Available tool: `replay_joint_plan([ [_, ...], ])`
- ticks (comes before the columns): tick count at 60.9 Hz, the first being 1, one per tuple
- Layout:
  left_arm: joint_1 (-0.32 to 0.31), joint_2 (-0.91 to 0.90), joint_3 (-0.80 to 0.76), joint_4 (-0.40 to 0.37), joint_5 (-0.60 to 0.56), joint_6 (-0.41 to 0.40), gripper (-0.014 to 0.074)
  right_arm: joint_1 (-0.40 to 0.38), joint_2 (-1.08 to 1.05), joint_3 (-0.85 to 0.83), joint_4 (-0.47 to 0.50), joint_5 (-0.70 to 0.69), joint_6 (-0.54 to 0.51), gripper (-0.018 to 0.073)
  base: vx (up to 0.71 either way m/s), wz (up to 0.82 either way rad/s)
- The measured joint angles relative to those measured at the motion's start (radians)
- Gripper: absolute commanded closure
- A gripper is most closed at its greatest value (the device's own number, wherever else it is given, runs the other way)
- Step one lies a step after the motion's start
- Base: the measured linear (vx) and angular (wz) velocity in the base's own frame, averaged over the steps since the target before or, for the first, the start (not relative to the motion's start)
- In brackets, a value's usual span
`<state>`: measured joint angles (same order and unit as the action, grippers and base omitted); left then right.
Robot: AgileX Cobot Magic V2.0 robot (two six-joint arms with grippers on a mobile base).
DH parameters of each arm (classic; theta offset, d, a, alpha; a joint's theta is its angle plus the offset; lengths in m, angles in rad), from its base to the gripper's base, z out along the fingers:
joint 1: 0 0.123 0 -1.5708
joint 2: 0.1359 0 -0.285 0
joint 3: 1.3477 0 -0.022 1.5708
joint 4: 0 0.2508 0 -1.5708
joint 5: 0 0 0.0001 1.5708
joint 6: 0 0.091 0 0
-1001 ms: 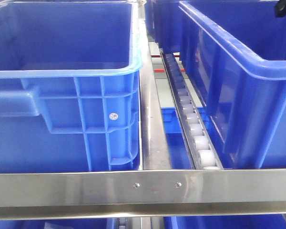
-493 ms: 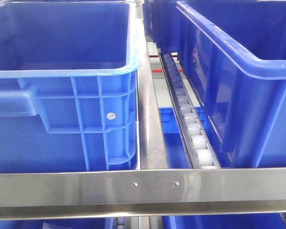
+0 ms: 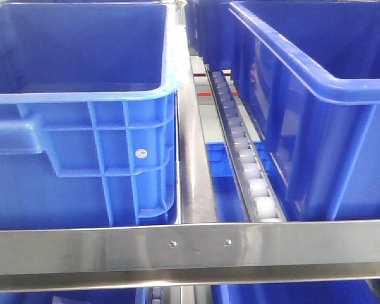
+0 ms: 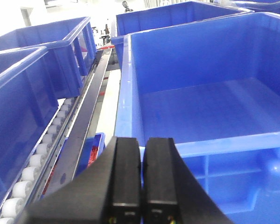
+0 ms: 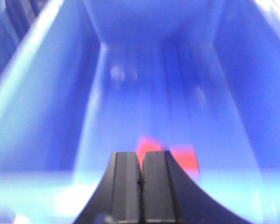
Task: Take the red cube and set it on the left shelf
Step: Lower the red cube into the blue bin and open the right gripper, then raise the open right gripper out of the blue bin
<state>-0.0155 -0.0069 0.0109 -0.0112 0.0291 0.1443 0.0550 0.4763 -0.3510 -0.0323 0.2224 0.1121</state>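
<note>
The red cube (image 5: 185, 159) shows blurred in the right wrist view, lying on the floor of a blue crate (image 5: 130, 79), just beyond and to the right of my right gripper (image 5: 141, 156). That gripper's jaws are pressed together with nothing between them. My left gripper (image 4: 142, 142) is shut and empty, above the near rim of a large blue crate (image 4: 210, 107). The left shelf shows in the front view as a steel front rail (image 3: 82, 247) with two screws. Neither gripper nor the cube shows in the front view.
On the shelf stand a large blue crate at left (image 3: 82, 158) and another at right (image 3: 323, 126), with a white roller track (image 3: 248, 174) and a steel divider between them. More blue crates and a roller track (image 4: 37, 154) lie left of my left gripper.
The front view has shifted, so crates, rail and screws slid left in the frame. A dark part at the top right edge two seconds ago is out of view.
</note>
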Motion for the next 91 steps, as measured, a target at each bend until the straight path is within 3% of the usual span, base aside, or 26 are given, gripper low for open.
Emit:
replay_joint_plan([
  [74, 0.0, 0.0, 0.0, 0.0, 0.0, 0.0, 0.0491, 0.0, -0.069, 0.059, 0.0, 0.036, 0.0, 0.0501, 0.0, -0.01],
  [91, 0.0, 0.0, 0.0, 0.0, 0.0, 0.0, 0.0491, 0.0, -0.224, 0.163, 0.0, -0.022, 0.0, 0.0501, 0.01, 0.06],
])
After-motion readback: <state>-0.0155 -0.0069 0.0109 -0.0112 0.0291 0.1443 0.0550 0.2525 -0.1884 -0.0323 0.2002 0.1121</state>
